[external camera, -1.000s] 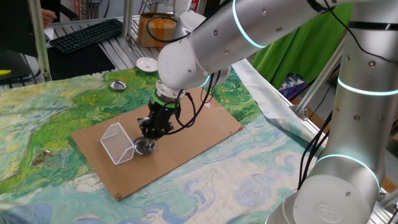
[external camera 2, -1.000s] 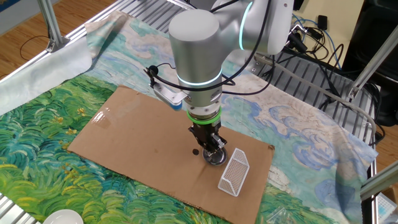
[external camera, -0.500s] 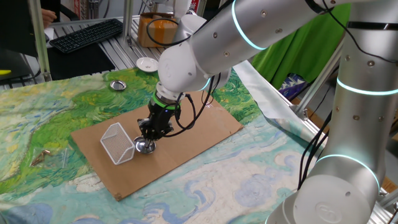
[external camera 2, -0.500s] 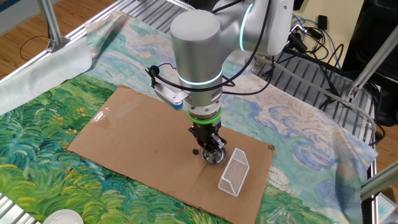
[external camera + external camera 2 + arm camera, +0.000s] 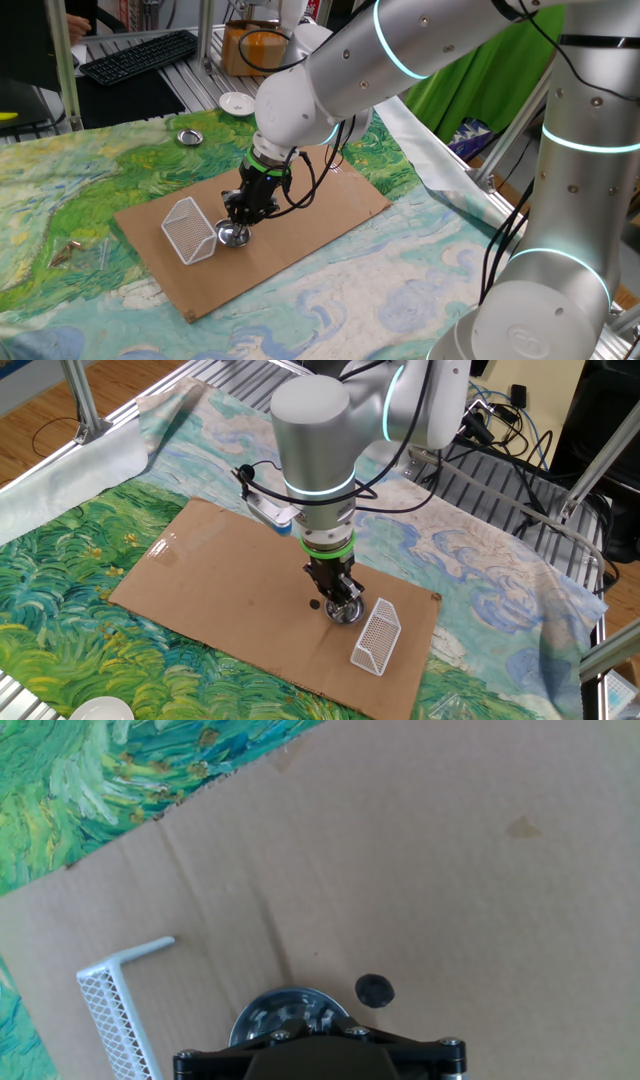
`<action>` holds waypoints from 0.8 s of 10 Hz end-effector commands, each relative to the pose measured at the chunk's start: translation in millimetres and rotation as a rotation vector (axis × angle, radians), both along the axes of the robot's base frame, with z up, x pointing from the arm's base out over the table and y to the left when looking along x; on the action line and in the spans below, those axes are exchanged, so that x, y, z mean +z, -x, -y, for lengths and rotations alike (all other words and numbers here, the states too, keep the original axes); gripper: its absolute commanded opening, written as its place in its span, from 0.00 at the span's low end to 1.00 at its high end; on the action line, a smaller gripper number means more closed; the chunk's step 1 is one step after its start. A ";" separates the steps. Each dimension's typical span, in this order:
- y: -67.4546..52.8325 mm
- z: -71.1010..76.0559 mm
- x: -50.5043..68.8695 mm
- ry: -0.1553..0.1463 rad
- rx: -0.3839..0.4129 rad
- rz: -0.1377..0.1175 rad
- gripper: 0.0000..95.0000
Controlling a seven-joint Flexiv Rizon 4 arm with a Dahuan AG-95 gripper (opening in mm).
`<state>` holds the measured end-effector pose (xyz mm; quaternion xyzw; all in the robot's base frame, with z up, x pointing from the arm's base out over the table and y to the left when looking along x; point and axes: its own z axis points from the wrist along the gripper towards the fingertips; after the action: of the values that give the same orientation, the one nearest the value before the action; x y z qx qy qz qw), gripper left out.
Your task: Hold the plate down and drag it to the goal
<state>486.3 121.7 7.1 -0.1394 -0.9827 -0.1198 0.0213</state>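
The plate [image 5: 234, 237] is a small shiny steel dish on the cardboard sheet [image 5: 320, 200], right beside the open side of the goal, a white wire-mesh basket [image 5: 190, 230]. My gripper [image 5: 238, 222] stands upright with its fingers together, tips down in the plate's hollow. In the other fixed view the gripper [image 5: 342, 600] is on the plate [image 5: 346, 612], with the basket [image 5: 377, 636] just beside it. In the hand view the plate [image 5: 285, 1010] shows partly under the black hand housing, the basket [image 5: 115, 1010] is at lower left, and the fingertips are hidden.
A tiny black dot [image 5: 375, 990] lies on the cardboard close to the plate. Another small steel dish [image 5: 189, 136] and a white ceramic dish [image 5: 236, 103] sit at the far end of the painted cloth. A keyboard [image 5: 140, 55] lies beyond the table.
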 end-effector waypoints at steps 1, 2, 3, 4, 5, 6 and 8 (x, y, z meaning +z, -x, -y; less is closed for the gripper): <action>0.0 -0.9 -1.8 -0.003 -0.007 -0.002 0.00; -0.1 -2.4 -1.8 -0.007 -0.013 -0.003 0.00; 0.0 -4.6 -1.9 -0.007 -0.018 -0.002 0.00; 0.1 -7.8 -2.0 -0.006 -0.026 -0.002 0.00; 0.2 -10.9 -2.4 -0.006 -0.032 -0.002 0.00; -0.2 -12.2 -1.9 -0.005 -0.035 -0.001 0.00; -2.2 -13.1 -1.0 -0.008 -0.041 0.001 0.00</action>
<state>488.7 136.4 7.7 -0.1612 -0.9788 -0.1246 0.0193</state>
